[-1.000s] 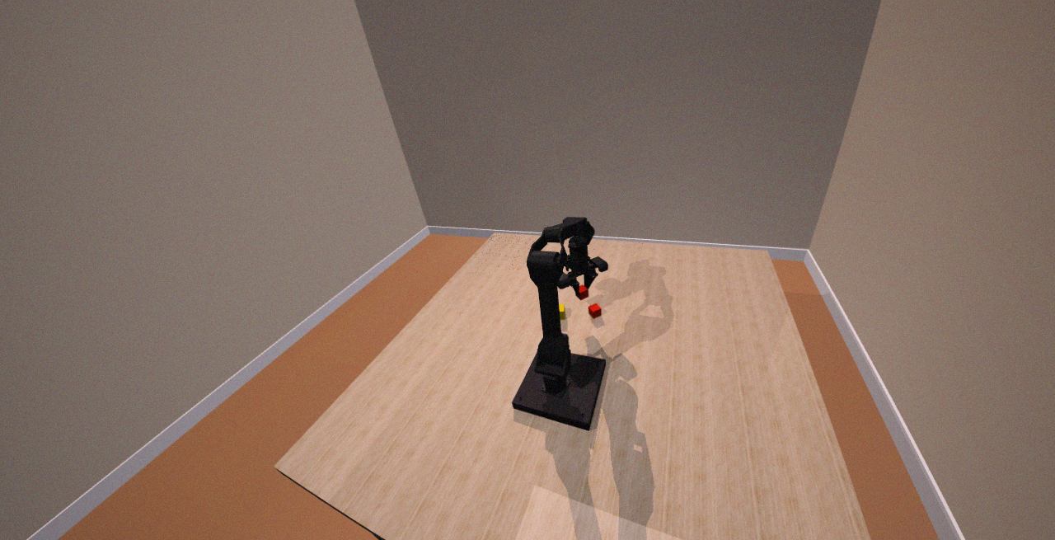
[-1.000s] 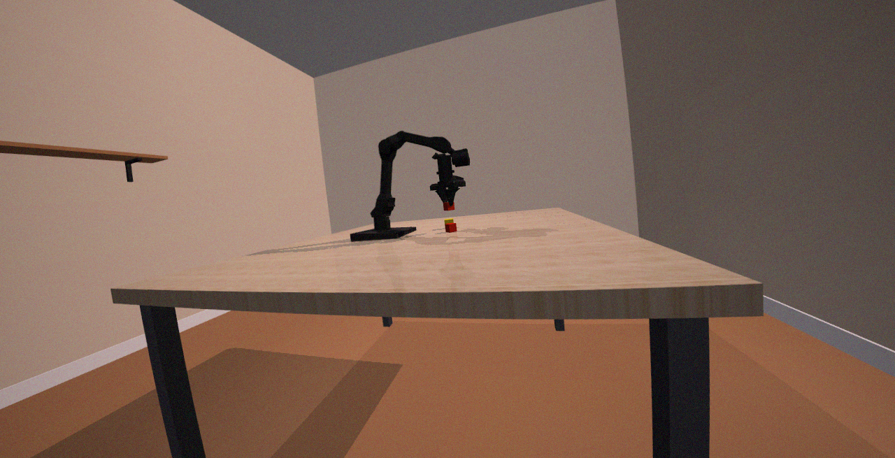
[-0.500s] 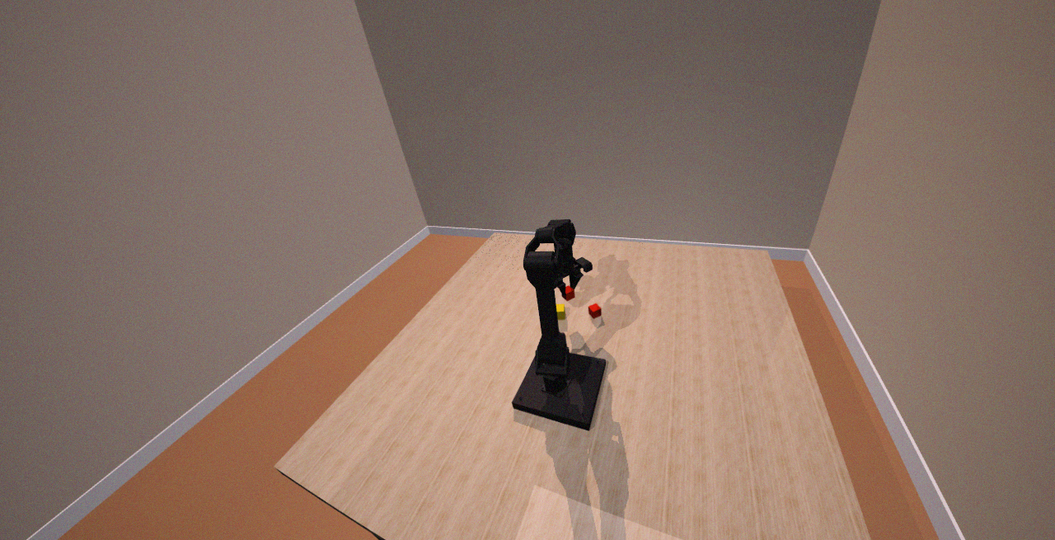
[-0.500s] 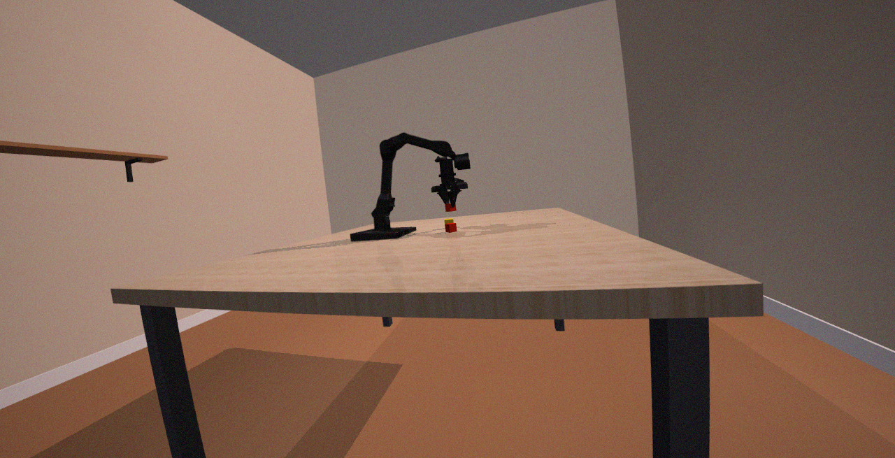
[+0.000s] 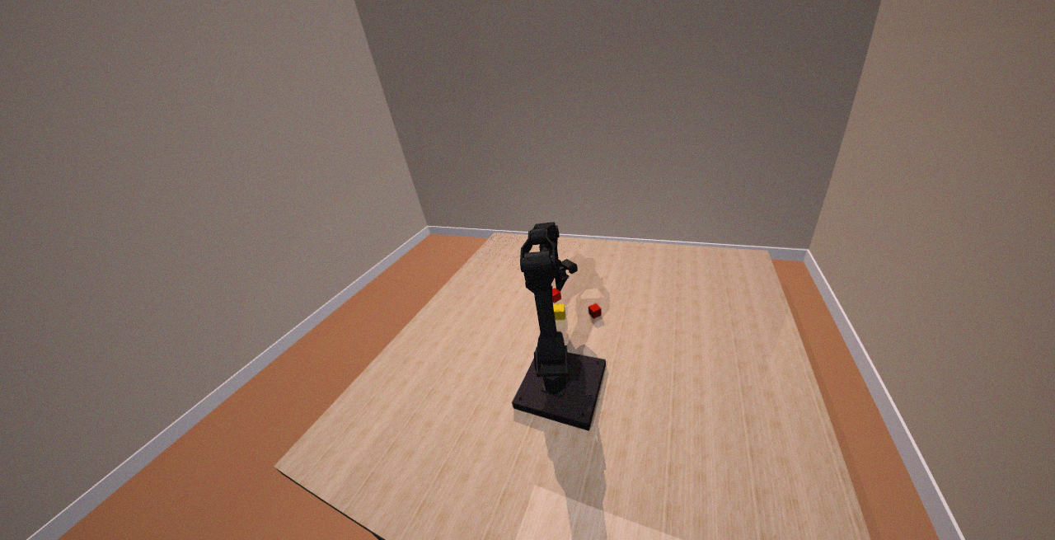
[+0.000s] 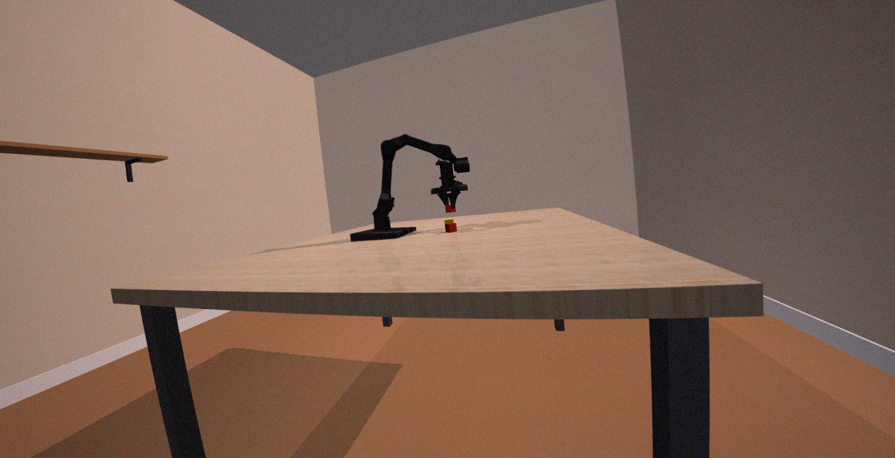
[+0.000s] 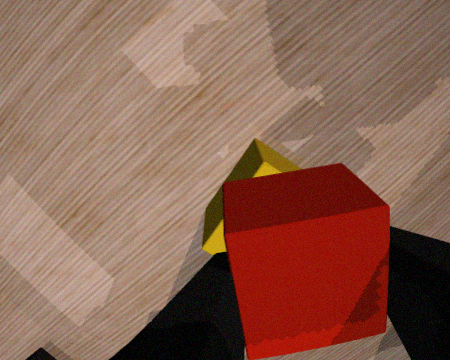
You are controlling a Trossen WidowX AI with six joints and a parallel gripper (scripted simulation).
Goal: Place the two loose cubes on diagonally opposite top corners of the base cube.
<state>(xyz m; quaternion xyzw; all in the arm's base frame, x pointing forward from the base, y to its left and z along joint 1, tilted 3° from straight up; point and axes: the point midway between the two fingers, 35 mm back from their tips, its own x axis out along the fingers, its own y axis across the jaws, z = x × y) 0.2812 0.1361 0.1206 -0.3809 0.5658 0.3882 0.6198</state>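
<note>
My gripper is shut on a red cube. The held red cube hangs in the air above the yellow base cube. The yellow base cube stands on the table; in the wrist view the held cube hides most of it, and its upper left part shows. The other red cube lies on the table, to the right of the base cube in the top view and in front of it in the exterior view. It does not show in the wrist view.
The arm's black base plate stands on the wooden table, nearer to the top view than the cubes. A wall shelf is at the far left in the exterior view. Arm shadows fall around the cubes.
</note>
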